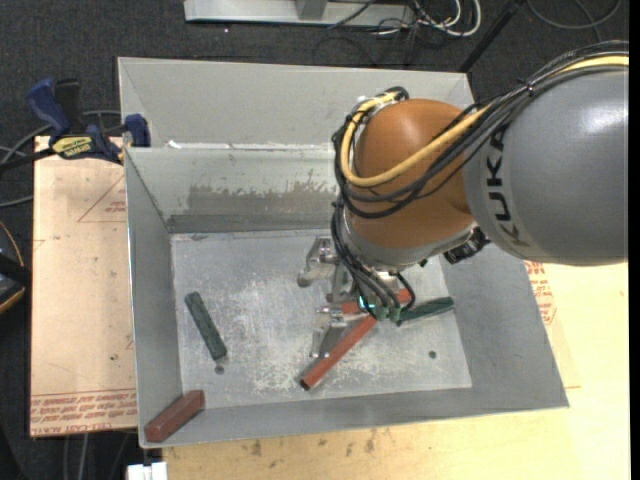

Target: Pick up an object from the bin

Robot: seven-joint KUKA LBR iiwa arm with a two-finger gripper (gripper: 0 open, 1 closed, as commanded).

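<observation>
1. Orange cover (410,168) on the wrist of the grey arm (560,168) sits highest over the bin (250,108), above the right half of its floor.
2. Below the cover, the claw (322,303) hangs low over the middle of the bin's floor. Its two metal fingers (326,340) stand apart, one toward the bin's far wall and one toward its near wall.
3. A long red-brown stick (325,366) lies slantwise on the bin's floor under the claw. The nearer finger is just beside it or touching it; which of the two cannot be told. The stick is not seen clamped.
4. A green stick (430,309) lies toward the bin's right wall, one end hidden under the wrist.
5. A dark green stick (205,326) lies alone on the left half of the bin's floor.
6. A red-brown block (175,415) rests in the bin's near left corner, up on the slope.
</observation>
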